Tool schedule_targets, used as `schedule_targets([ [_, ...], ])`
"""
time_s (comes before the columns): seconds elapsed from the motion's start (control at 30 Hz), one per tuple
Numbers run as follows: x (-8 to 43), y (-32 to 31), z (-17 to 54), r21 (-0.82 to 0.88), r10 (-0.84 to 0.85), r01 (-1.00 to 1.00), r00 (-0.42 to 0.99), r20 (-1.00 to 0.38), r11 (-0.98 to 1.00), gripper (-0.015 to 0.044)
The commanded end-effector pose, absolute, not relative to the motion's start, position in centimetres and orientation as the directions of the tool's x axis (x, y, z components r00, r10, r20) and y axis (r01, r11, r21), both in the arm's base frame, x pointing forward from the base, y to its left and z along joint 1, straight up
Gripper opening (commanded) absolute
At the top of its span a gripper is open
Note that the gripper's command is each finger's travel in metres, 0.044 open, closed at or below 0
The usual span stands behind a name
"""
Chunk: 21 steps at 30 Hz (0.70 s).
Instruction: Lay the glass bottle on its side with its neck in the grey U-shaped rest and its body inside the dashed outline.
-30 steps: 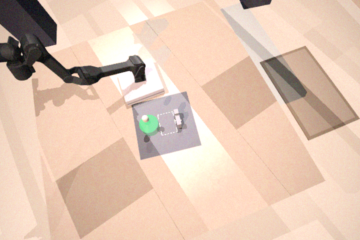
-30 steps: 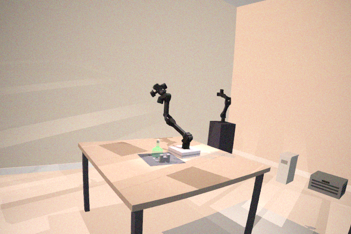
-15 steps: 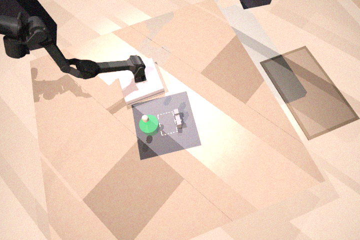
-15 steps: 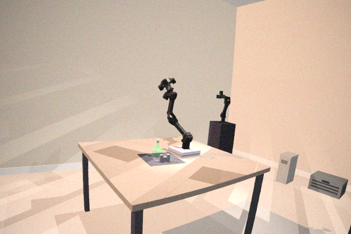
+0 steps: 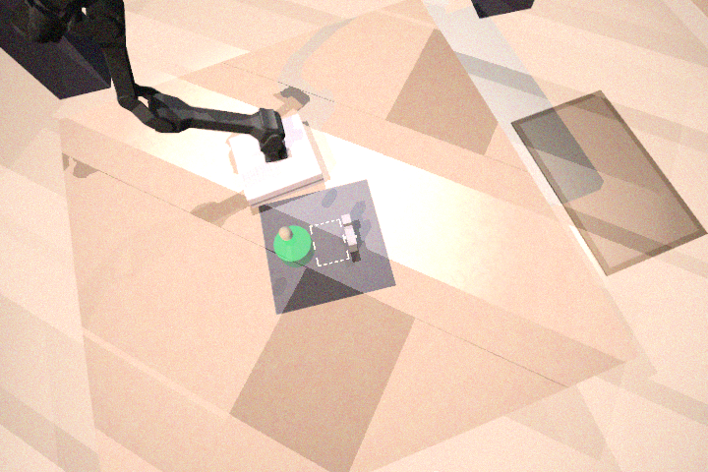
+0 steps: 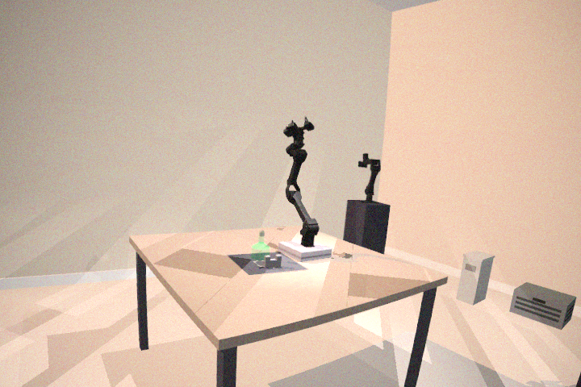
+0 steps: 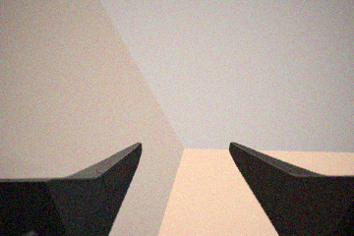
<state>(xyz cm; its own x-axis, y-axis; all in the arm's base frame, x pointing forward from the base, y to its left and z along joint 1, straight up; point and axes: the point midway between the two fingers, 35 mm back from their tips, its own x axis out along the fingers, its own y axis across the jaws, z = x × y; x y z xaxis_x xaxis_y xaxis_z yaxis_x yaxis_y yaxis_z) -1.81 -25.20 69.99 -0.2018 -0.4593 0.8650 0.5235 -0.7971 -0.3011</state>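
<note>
The green glass bottle (image 5: 293,245) (image 6: 260,251) stands upright on the dark mat (image 5: 332,297) (image 6: 250,270), beside the dashed outline (image 5: 332,263). The grey U-shaped rest (image 5: 350,236) (image 6: 273,261) stands on the mat at the far side of the outline from the bottle. The outline and the rest hold nothing. My gripper (image 6: 298,122) (image 7: 186,146) is open and empty, high above the table and well away from the bottle. It points up, and the wrist view shows only walls and ceiling between the fingers. In the top view the fingers are out of frame or hidden.
My arm stands on a white block (image 5: 285,180) (image 6: 305,251) next to the mat. A second arm (image 6: 370,177) stands on a dark pedestal (image 6: 366,223) behind the table (image 6: 300,292). A brown rug (image 5: 644,189), a pale bin (image 6: 474,278) and a grey box (image 6: 542,305) are on the floor.
</note>
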Motion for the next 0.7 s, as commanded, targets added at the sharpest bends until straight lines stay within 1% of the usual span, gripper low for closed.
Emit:
schedule_targets([
  [0.0, -3.1, -21.6, 71.1, -0.234, -0.359, 0.452, -0.215, 0.908, -0.861, 0.0440],
  [0.1, -3.9, -18.1, 71.8, -0.165, -0.258, 0.371, -0.217, 0.941, -0.914, 0.0440],
  [0.23, -4.1, -15.5, 72.1, -0.118, -0.188, 0.312, -0.204, 0.961, -0.943, 0.0440],
  [0.4, -4.4, -7.8, 72.7, 0.060, 0.033, 0.151, -0.178, 0.983, -0.987, 0.0440],
  [0.53, -3.2, -1.3, 72.3, 0.221, 0.219, 0.006, -0.111, 0.969, -0.975, 0.0440],
  [0.67, -0.5, 4.9, 71.0, 0.388, 0.392, -0.119, -0.007, 0.920, -0.914, 0.0440],
])
